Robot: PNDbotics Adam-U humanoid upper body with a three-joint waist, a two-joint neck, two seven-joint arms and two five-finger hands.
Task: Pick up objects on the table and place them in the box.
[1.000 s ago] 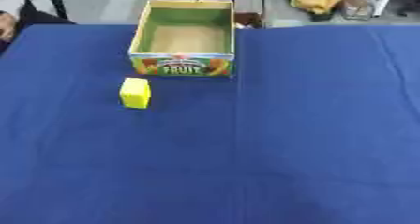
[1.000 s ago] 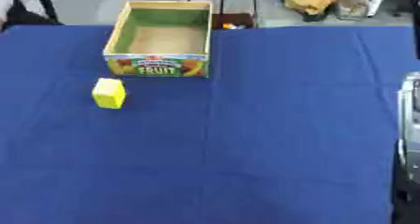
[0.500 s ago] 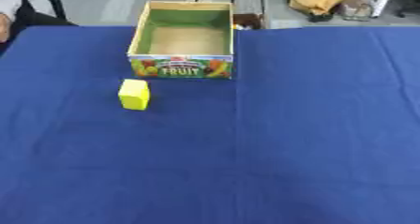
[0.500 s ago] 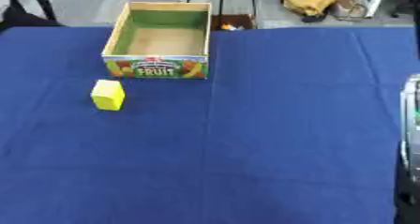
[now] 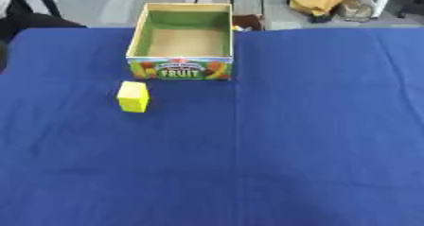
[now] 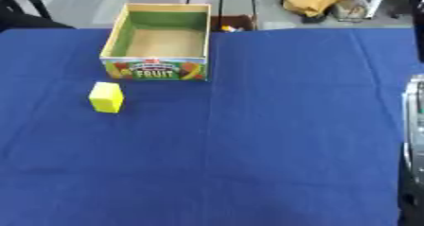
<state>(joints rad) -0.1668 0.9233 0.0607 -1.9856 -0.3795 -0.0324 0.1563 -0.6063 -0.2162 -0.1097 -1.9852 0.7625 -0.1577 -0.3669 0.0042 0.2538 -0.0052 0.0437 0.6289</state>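
The task has not started: a yellow block (image 5: 132,96) lies on the blue tabletop (image 5: 290,140), just in front of the near left corner of the box (image 5: 182,40) and apart from it. The box is open-topped cardboard with a green lining, a bare floor and a fruit picture on its front wall; nothing shows inside. Neither hand is fully visible. Only a grey and black part of the robot shows at the right edge of the right eye view, so whether the hands are released or clenched cannot be told. The next move probably calls for a hand to reach in from the left to the block, close on it, and lift it over the front wall.
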